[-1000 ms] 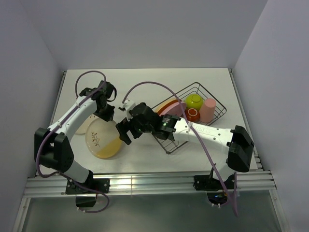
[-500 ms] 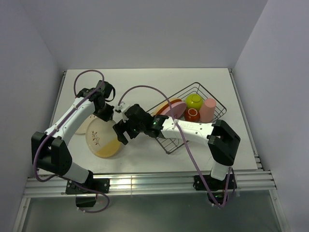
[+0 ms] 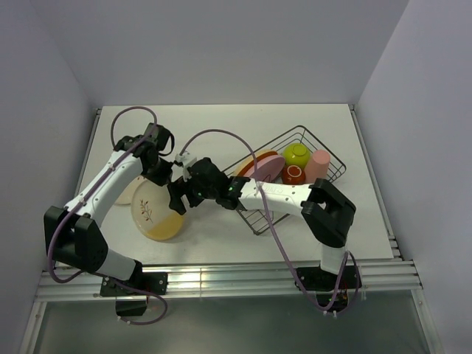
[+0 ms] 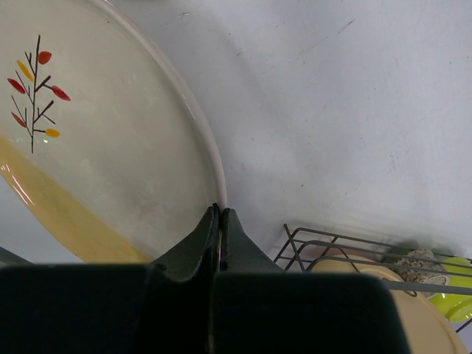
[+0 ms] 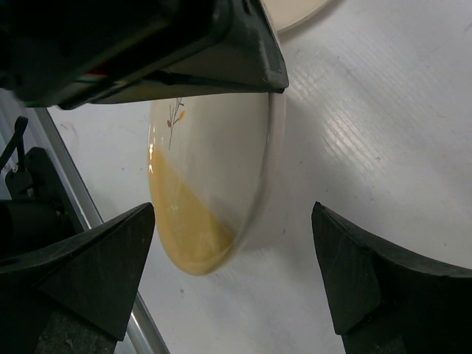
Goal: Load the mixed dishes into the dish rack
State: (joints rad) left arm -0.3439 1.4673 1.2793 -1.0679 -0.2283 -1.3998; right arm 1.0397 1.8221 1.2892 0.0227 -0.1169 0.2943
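Note:
The pink-cream twig-patterned plate (image 3: 156,212) is tilted, its far right rim raised off the table. My left gripper (image 3: 163,177) is shut on that rim, as the left wrist view (image 4: 220,212) shows, with the plate (image 4: 110,147) filling the left of that view. My right gripper (image 3: 178,198) is open and empty just right of the plate; in the right wrist view (image 5: 233,221) its fingers straddle the plate's (image 5: 206,162) near edge without touching it. The black wire dish rack (image 3: 327,177) holds an orange plate (image 3: 254,159), a pink plate (image 3: 267,167), the lime-green bowl (image 3: 297,155), the dark red-brown mug (image 3: 293,175) and the salmon cup (image 3: 318,167).
A cream-yellow plate (image 3: 127,194) lies flat on the table left of the held plate, partly under my left arm. The rack's near left corner (image 4: 310,243) is close to my left gripper. Walls enclose the table on three sides.
My right gripper has moved slightly left and down, close by the plate's right edge. My left gripper keeps its hold on the rim and has shifted slightly.

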